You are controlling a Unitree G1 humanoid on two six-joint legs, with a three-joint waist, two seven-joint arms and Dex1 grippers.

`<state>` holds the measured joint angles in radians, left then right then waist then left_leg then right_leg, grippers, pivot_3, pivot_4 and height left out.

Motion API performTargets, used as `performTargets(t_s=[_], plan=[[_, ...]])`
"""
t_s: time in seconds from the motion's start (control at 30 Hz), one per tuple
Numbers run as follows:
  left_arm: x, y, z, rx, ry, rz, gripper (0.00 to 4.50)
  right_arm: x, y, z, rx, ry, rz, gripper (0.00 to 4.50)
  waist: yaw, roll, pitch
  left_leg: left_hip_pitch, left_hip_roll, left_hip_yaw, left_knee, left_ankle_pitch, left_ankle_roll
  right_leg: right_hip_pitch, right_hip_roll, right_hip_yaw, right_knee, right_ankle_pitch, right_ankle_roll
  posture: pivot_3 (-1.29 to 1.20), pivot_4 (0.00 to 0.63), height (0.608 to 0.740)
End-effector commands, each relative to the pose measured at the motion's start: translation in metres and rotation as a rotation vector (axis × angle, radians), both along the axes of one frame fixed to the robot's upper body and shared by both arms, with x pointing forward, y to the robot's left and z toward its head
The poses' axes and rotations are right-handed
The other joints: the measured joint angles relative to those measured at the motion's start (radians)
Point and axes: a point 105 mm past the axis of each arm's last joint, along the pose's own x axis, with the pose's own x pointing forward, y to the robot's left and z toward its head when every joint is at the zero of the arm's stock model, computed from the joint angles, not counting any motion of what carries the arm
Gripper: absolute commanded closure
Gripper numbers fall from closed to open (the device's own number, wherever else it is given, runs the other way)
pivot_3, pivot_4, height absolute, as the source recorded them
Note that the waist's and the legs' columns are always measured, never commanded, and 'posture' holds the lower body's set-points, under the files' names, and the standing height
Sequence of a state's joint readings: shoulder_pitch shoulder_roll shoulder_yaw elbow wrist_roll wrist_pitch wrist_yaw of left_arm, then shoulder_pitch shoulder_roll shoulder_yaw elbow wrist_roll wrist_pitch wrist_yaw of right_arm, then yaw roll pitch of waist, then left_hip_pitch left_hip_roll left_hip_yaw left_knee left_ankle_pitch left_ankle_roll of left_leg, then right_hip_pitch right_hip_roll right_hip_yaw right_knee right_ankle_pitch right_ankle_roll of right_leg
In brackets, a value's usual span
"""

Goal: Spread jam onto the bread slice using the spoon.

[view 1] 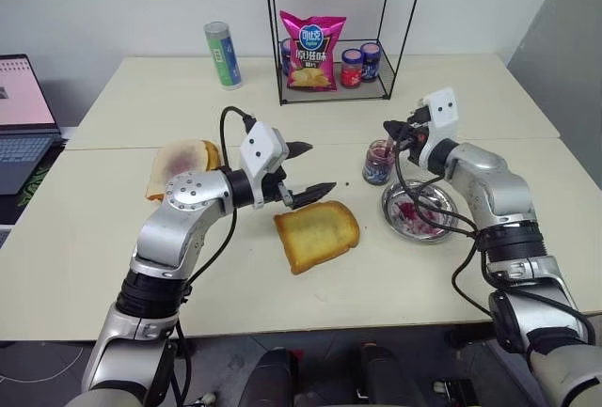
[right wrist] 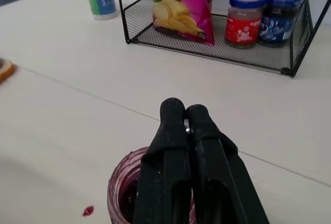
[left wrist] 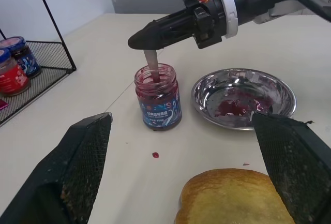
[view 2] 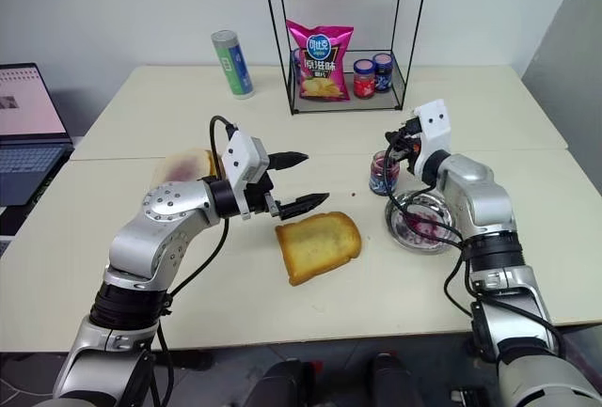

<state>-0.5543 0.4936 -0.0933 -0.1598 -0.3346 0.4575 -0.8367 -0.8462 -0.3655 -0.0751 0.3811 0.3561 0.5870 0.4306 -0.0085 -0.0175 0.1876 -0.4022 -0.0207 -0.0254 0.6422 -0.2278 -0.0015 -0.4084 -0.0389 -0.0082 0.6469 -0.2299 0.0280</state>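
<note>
Right end effector over jam, beside steel dish.

On the tabletop the bread slice lies near the front, at the middle. To its right sits the steel dish, and just behind and left of the dish stands the jam jar with the spoon standing in it. Left of the bread slice, a little further back, lies a second bread slice. At the back stands a wire rack holding a chip bag and three jars; a canister stands left of it. A laptop sits at the far left.
</note>
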Motion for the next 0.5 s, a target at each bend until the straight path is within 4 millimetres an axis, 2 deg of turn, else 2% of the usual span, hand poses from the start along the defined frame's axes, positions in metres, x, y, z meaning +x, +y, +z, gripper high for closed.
performTargets(t_s=[0.03, 0.23, 0.5], plan=[[-0.005, -0.002, 0.013, -0.022, -0.055, -0.009, 0.00, 0.003, -0.010, 0.021, 0.207, 0.051, -0.055, 4.44, 0.001, 0.000, 0.000, 0.000, 0.000, 0.000, 0.000, 0.000, 0.000, 0.000, 0.000, 0.000, 0.000, 0.000, 0.000, 0.00, 0.150, 0.740], [-0.005, -0.005, 0.012, -0.026, -0.059, -0.016, 0.00, 0.003, -0.017, 0.027, 0.344, 0.113, -0.102, 4.44, 0.001, 0.000, 0.000, 0.000, 0.000, 0.000, 0.000, 0.000, 0.000, 0.000, 0.000, 0.000, 0.000, 0.000, 0.000, 0.00, 0.150, 0.740], [-0.004, -0.009, 0.012, -0.028, -0.060, -0.032, 0.00, 0.002, -0.033, 0.036, 0.418, 0.121, -0.166, 4.44, 0.001, 0.000, 0.000, 0.000, 0.000, 0.001, 0.000, 0.000, 0.000, 0.000, 0.000, 0.000, 0.000, 0.000, 0.000, 0.00, 0.150, 0.740]])
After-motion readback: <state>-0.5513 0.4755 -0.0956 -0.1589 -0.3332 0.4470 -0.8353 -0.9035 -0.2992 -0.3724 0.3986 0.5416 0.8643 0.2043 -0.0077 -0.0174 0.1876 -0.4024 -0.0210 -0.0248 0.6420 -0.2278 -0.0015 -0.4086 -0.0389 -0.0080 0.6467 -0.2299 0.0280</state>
